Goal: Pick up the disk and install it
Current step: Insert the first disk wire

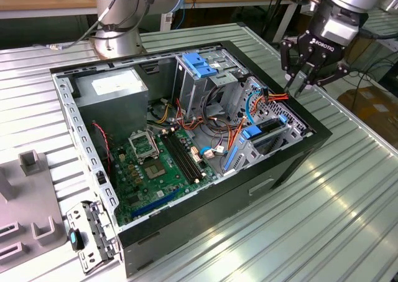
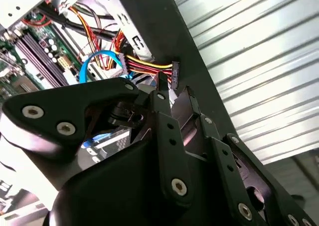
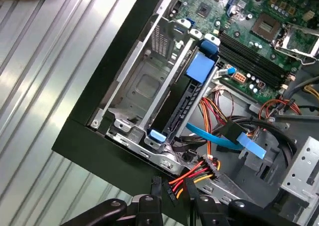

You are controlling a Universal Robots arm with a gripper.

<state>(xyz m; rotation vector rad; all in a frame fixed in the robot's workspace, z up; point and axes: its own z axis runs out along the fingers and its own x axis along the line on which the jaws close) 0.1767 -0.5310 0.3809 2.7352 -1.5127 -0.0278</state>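
We see the pincer (image 1: 299, 86) hanging open and empty over the rim of the computer case (image 1: 295, 160). The disk (image 3: 185, 102) sits on edge (blue tabs showing) in the drive cage (image 3: 142, 84).

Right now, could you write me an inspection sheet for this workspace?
Surface: ribbed metal table, bearing an open computer case.
Job's things: the disk, with blue rails, sits edge-on in the drive cage beside an empty slot.
Clutter: grey fixture and loose metal bracket at the exterior view's left.
Grippers: the claw hangs over the case wall next to the cage.
Cables: red-yellow power cable, connector free near the claw; blue data cable loose.
Surroundings: arm's base behind the case; wooden benches beyond.
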